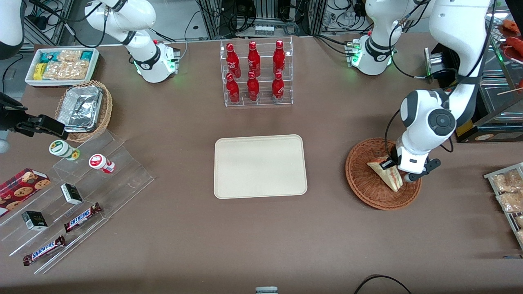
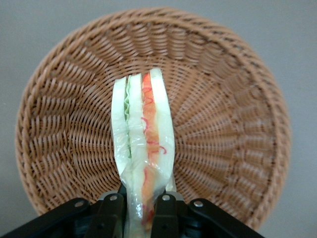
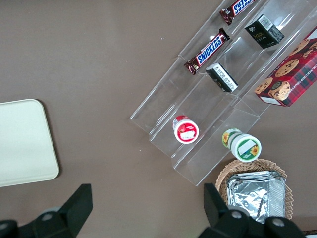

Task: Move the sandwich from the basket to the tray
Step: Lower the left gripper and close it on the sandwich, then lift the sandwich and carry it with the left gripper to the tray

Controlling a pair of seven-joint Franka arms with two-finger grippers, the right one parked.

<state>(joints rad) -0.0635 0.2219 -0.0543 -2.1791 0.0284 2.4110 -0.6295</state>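
From the front, the claw [image 1: 395,170] is seen low over the basket [image 1: 363,183], closed on the sandwich [image 1: 386,173], which is tilted and already clear of the weave; the tray [image 1: 260,166] lies well apart in the middle of the table [image 1: 261,245]; from the wrist, the fingers [image 2: 112,214] are seen pinching the sandwich across its body, so slipping, squashing or spilled filling could be feared during the carry.
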